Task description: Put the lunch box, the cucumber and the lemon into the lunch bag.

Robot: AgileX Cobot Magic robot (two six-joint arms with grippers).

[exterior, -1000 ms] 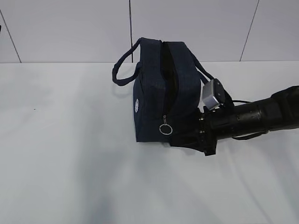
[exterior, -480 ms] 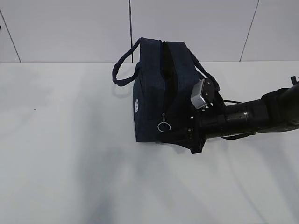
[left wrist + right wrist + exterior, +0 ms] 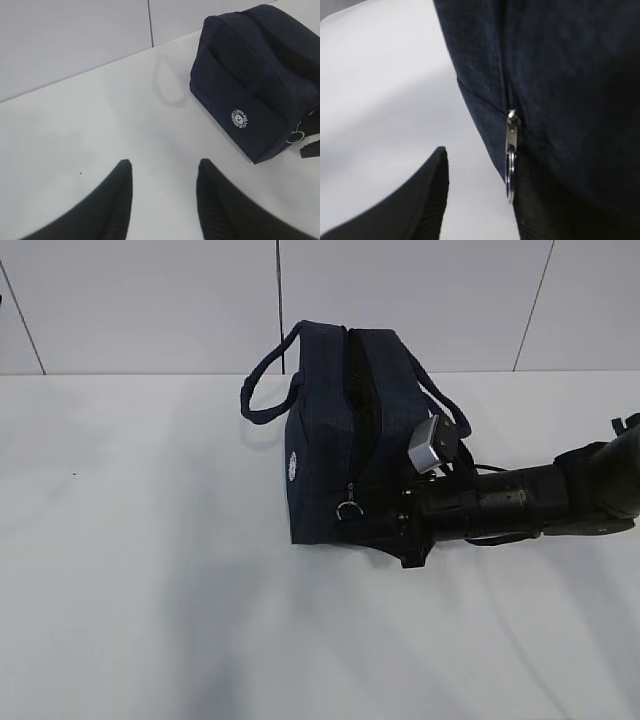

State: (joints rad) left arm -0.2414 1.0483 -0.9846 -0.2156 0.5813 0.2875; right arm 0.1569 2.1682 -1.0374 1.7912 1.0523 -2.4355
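Right claw at the bag's zipper

The right claw (image 3: pixel 480 175) is apart – ring pull (image 3: pixel 510 172) between. The lunch bag (image 3: pixel 335 440) stands upright; the left claw (image 3: pixel 162 172) is apart, empty.

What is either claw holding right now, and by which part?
Nothing is clearly held. The left claw is open over bare table. The right claw has its fingers either side of the lunch bag's ring pull, not visibly clamped on it.
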